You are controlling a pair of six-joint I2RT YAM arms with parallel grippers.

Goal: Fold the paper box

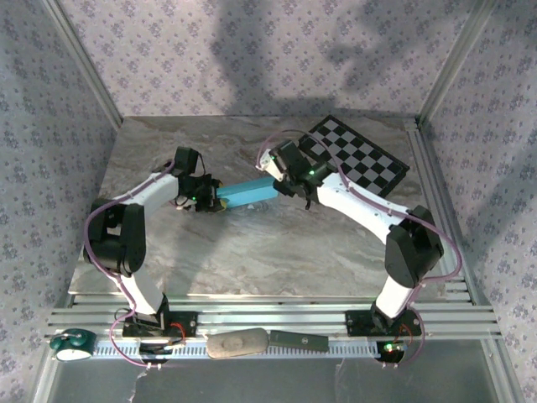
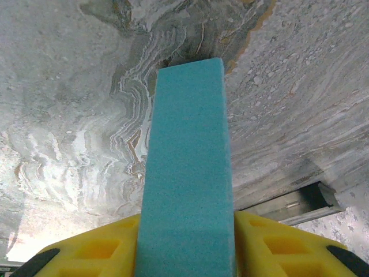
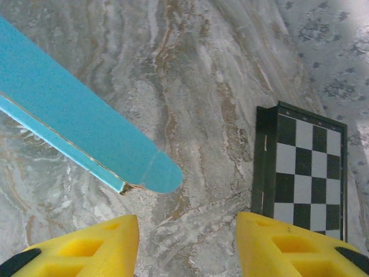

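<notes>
The paper box (image 1: 250,193) is a long, flat turquoise box held just above the marble table (image 1: 252,252), between the two arms. My left gripper (image 1: 211,199) is shut on its left end. In the left wrist view the box (image 2: 187,161) runs straight out from between the yellow fingers (image 2: 104,248) of the left gripper (image 2: 187,222). My right gripper (image 1: 281,180) is at the box's right end. In the right wrist view the right gripper (image 3: 187,222) is open with only table between its fingers. The box's rounded end flap (image 3: 158,173) sticks out up and to the left of them.
A black-and-white checkerboard (image 1: 357,155) lies at the back right of the table, close to the right arm, and its edge (image 3: 305,173) is just right of the right fingers. A green roll (image 1: 71,342) and two small flat objects (image 1: 237,342) sit on the front rail.
</notes>
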